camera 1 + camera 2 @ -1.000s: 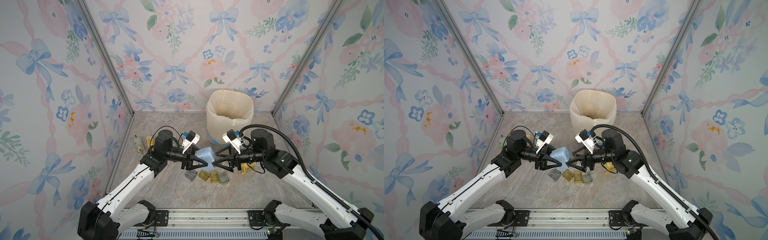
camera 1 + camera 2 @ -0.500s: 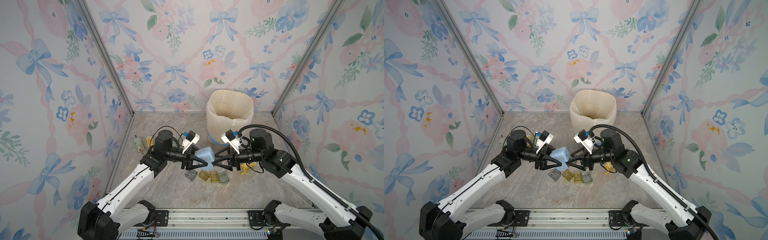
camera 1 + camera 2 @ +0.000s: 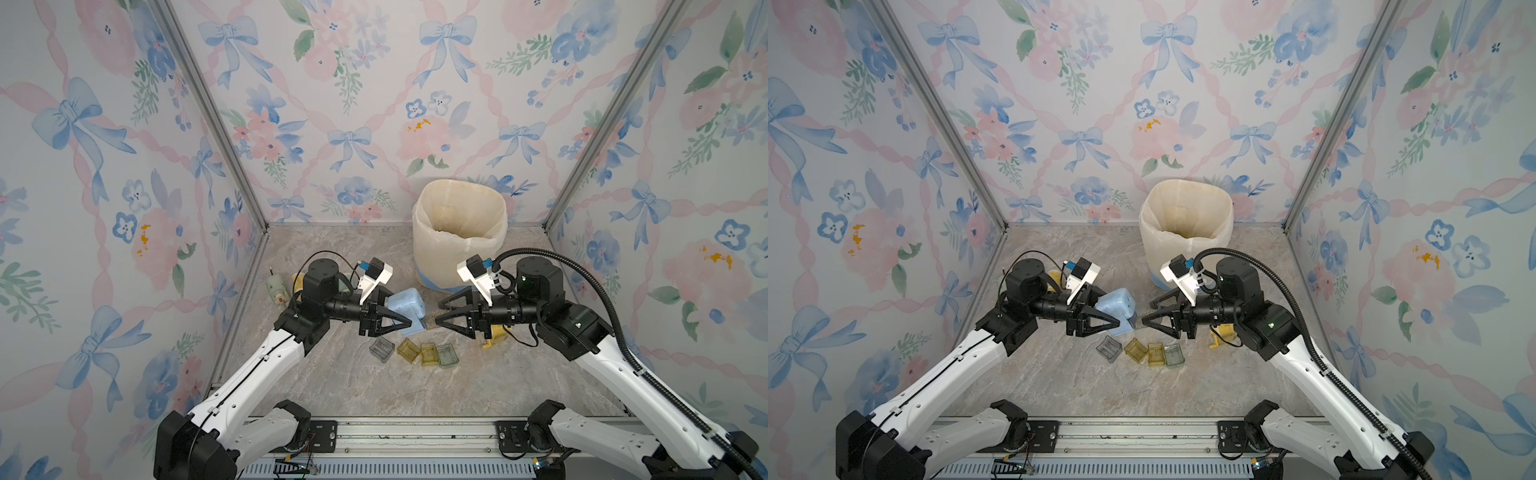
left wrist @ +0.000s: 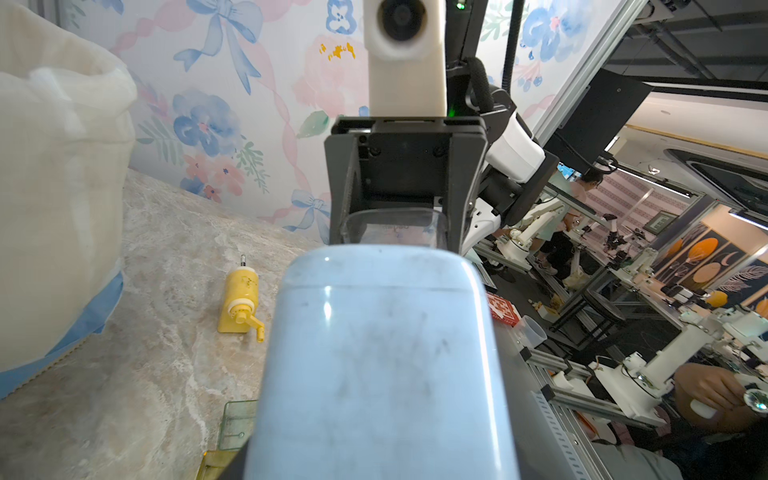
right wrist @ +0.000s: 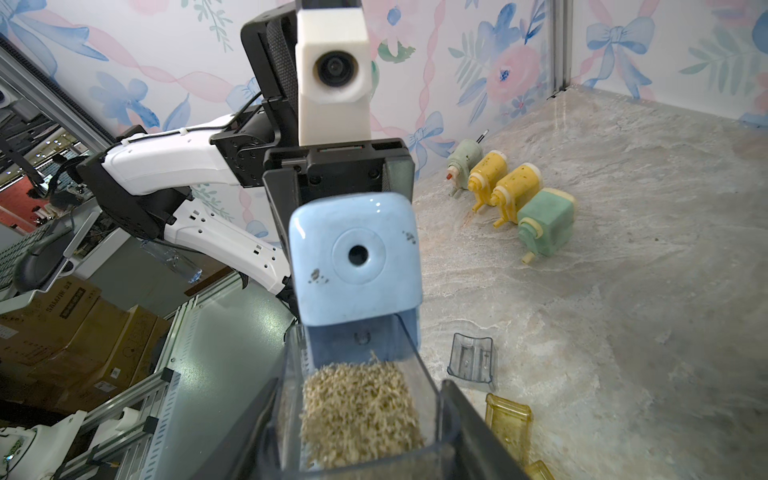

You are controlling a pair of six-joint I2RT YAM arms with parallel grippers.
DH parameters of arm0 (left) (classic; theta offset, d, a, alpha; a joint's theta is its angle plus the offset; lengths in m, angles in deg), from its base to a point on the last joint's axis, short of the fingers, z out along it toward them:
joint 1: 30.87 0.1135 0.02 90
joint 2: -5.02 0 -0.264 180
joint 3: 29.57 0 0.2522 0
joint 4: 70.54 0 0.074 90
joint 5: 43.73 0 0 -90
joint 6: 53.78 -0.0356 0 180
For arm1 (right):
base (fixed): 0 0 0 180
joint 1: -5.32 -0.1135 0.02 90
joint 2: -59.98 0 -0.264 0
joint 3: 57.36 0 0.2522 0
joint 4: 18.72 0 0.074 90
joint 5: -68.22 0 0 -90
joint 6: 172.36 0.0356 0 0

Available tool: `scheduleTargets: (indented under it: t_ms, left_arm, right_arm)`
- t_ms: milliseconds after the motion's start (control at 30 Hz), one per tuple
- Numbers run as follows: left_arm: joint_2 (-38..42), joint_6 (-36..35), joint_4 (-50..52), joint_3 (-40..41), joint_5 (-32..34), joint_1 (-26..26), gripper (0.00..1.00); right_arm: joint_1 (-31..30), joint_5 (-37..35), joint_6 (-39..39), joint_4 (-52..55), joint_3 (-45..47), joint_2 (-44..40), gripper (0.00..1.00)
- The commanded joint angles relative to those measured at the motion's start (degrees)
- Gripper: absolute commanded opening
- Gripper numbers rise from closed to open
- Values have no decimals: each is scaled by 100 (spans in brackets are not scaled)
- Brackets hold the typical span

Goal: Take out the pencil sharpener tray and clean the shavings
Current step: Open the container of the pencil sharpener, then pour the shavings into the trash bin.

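Floral wallpaper walls [image 3: 374, 104] (blue bows, pink blooms); marbled grey floor [image 3: 353, 386]; aluminium corner posts [image 3: 223, 135]

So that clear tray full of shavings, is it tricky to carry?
Probably light and stiff: the tray, partly out of the blue sharpener, looks like thin clear plastic, perhaps slippery in the jaws. The shavings lie loose and uncovered, so a tilt or jerk would likely spill them.

Sharpener body [image 4: 382, 353] cropped at edge, tray [image 5: 419, 365] near end cut off
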Motion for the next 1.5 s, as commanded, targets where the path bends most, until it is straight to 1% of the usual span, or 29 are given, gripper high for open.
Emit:
scheduleTargets:
  t_ms: [0,133,233,367,533,767,900,1133,1300,1467]
  left_arm:
    - [150,-65,-105,22,195,146,0]
    - [149,-34,-113,-2,270,259,0]
    - [153,25,-123,12,518,362,0]
    - [108,89,-140,-7,686,477,0]
    - [66,213,-157,43,1236,586,0]
    - [50,277,-162,63,1720,721,0]
    - [32,304,-157,91,2088,769,0]
    - [217,237,-158,195,2722,806,0]
    - [272,214,-160,215,3380,811,0]
    - [252,221,-157,171,3803,799,0]
  right_arm:
    - [84,113,100,69,10,-137,52]
    - [154,114,100,85,3,-191,52]
    - [193,113,133,57,-12,-184,52]
    - [209,105,164,21,-67,-152,52]
    - [281,110,331,-249,-126,-15,52]
    - [438,109,600,-613,-456,316,52]
    - [623,188,952,-972,-655,554,52]
    - [885,219,1817,-1635,-935,949,52]
    - [1099,158,2543,-2144,-1059,1126,52]
    - [1202,-7,3220,-2306,-1467,1408,52]
